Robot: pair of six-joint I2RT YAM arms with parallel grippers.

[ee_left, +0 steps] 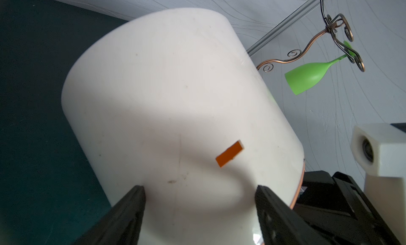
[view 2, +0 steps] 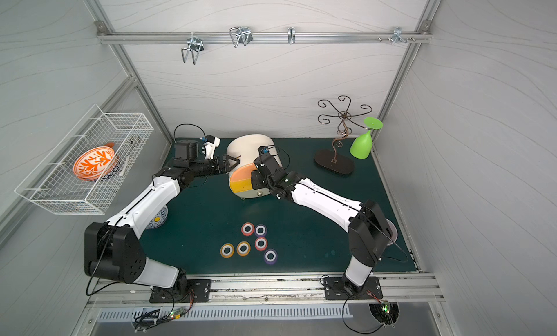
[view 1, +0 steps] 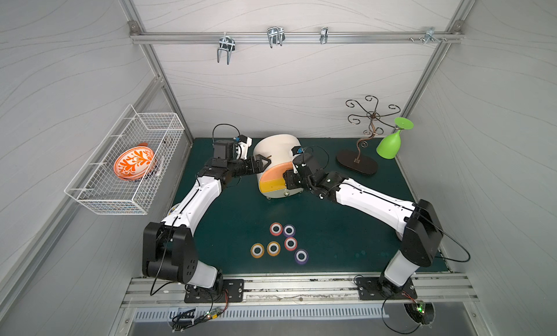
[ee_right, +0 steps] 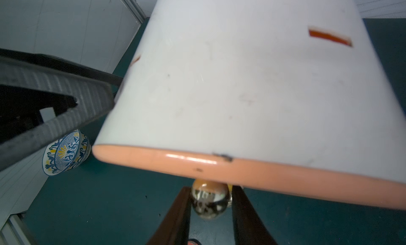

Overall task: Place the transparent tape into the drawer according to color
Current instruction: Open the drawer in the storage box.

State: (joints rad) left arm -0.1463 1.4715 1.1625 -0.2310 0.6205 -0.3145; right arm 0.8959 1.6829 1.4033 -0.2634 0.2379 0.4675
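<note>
Nearest, at 6 o'clock on the green surface (view 1: 346, 238), the transparent tape rolls (view 1: 290, 243) lie flat in a loose cluster with their holes up. The two orange rolls (view 1: 257, 250) are at its 8 o'clock, one purple roll (view 1: 301, 256) is at its 5 o'clock, and the reds and the other purple are between and behind. At 9 o'clock a blue-and-yellow bowl (view 2: 156, 220) sits half under the left arm. Beyond the rolls, at their 12 o'clock, stands the cream drawer cabinet (view 1: 275, 150), its pink and orange fronts facing 6 o'clock. The right pincer (ee_right: 211, 195) pinches a shiny round knob (ee_right: 208, 205) on that front. The left pincer (ee_left: 200, 189) is spread wide, both fingertips against the cabinet's 9 o'clock wall. Farthest, at 2 o'clock, a green glass (view 1: 390, 144) hangs tilted, foot up, from a wire rack (view 1: 357, 162).
</note>
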